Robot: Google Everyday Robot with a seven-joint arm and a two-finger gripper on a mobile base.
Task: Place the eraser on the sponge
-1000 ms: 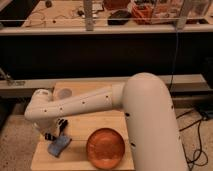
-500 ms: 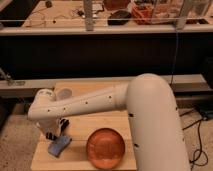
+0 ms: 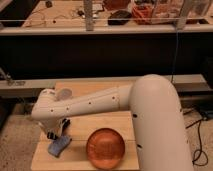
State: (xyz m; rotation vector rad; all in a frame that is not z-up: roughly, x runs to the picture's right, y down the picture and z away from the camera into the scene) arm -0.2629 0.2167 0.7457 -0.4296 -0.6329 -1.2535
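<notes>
The sponge [image 3: 59, 145], a small flat blue-grey pad, lies at the front left of the wooden table [image 3: 80, 127]. My gripper [image 3: 58, 131] hangs from the white arm [image 3: 90, 105] directly above the sponge's far edge, very close to it. I cannot make out the eraser; it may be hidden at the gripper.
A round shiny copper-orange bowl [image 3: 105, 147] sits just right of the sponge near the table's front edge. The arm's big white body [image 3: 157, 125] covers the table's right side. A cluttered shelf [image 3: 125, 12] with a rail runs across the back.
The arm's wrist has drifted slightly to the right over the sponge. Sponge and bowl have not moved.
</notes>
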